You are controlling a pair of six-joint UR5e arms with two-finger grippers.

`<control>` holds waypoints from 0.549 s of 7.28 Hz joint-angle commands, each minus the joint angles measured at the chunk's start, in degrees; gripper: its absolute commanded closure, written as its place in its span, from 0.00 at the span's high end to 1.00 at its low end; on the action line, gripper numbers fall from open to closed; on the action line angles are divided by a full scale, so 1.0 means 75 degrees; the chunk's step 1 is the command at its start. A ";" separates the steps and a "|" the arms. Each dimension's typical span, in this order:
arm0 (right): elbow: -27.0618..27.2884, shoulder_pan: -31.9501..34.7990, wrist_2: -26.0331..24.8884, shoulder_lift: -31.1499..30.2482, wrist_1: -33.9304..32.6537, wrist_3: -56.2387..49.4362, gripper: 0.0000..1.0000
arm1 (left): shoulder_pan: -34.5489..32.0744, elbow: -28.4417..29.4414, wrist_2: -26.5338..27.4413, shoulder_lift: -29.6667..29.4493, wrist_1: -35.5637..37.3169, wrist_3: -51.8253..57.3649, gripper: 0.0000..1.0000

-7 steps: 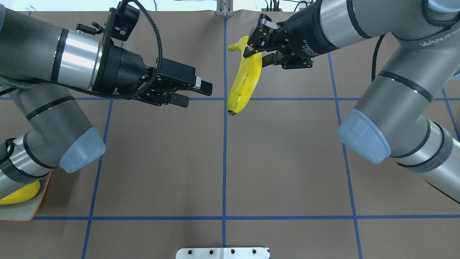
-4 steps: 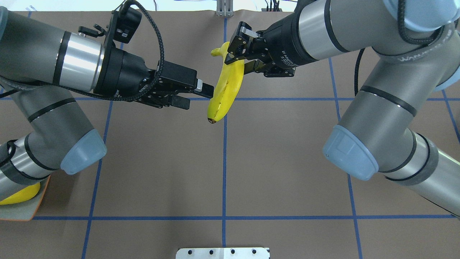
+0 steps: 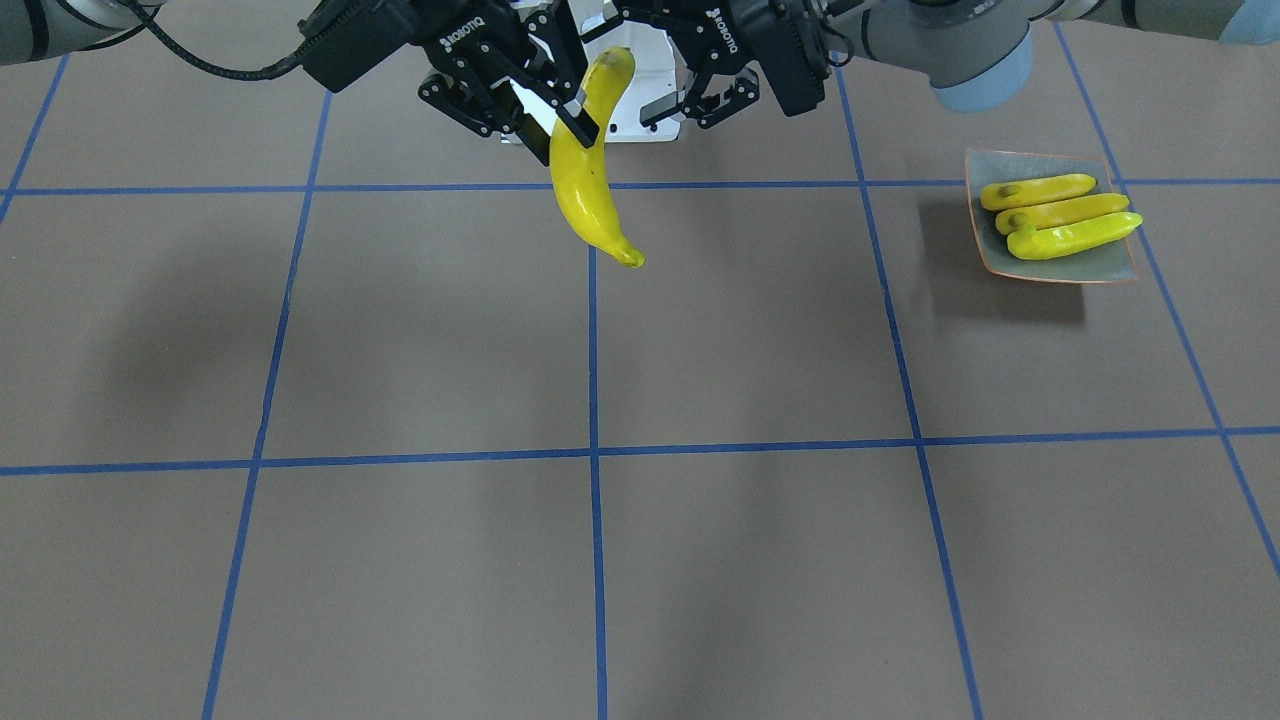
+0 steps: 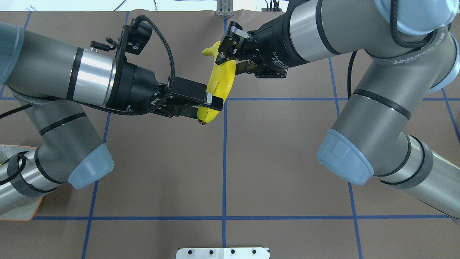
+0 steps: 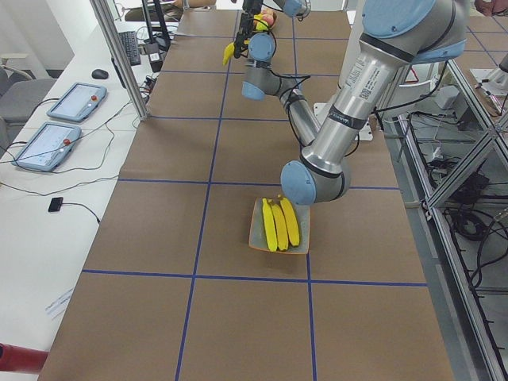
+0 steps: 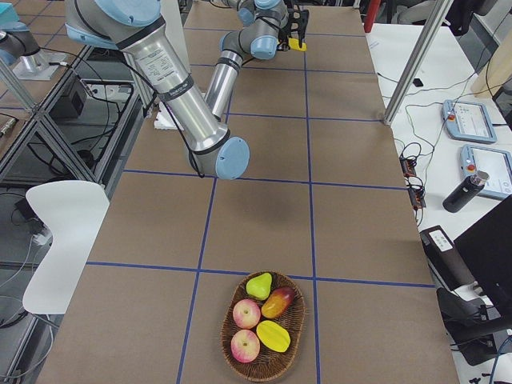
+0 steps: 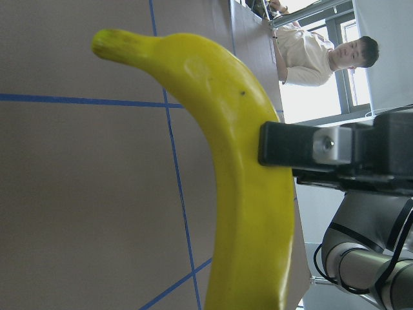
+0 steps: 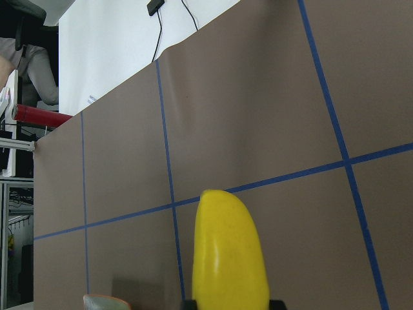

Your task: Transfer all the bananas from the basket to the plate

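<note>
My right gripper [image 4: 229, 64] is shut on the stem half of a yellow banana [image 4: 222, 81] and holds it in the air over the table's far middle. My left gripper [image 4: 205, 108] is open, with one finger on each side of the banana's lower end. The same banana shows in the front view [image 3: 580, 190], the left wrist view [image 7: 245, 194] and the right wrist view [image 8: 229, 252]. The grey-green plate [image 3: 1080, 265] lies near the robot's left side with three bananas [image 3: 1060, 212] on it. The plate's corner shows under the left arm [image 4: 18, 216].
A wicker basket [image 6: 226, 344] with apples, a pear and other fruit stands at the table's right end; I see no banana in it. A white mount plate [image 4: 222, 253] sits at the near table edge. An operator [image 7: 316, 55] sits beyond the table.
The right arm carried the banana leftward toward my left gripper. The left gripper moved back and its open fingers now straddle the banana's lower end.
</note>
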 commanded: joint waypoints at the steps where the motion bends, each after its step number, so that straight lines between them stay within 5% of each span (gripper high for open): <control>1: 0.0000 -0.0004 -0.0001 0.0004 0.0000 -0.0003 0.00 | 0.0240 -0.0071 0.0298 0.0005 0.0000 0.0124 0.57; 2: 0.0000 -0.0004 -0.0013 -0.0008 0.0000 -0.0003 0.00 | 0.0240 -0.0176 0.0298 0.0017 0.0000 0.0124 0.17; 3: 0.0012 -0.0004 -0.0024 -0.0043 0.0000 -0.0003 0.00 | 0.0240 -0.0236 0.0310 0.0052 0.0000 0.0124 0.00; 4: 0.0023 -0.0004 -0.0094 -0.0043 0.0000 -0.0014 0.00 | 0.0228 -0.0283 0.0310 0.0075 0.0000 0.0124 0.00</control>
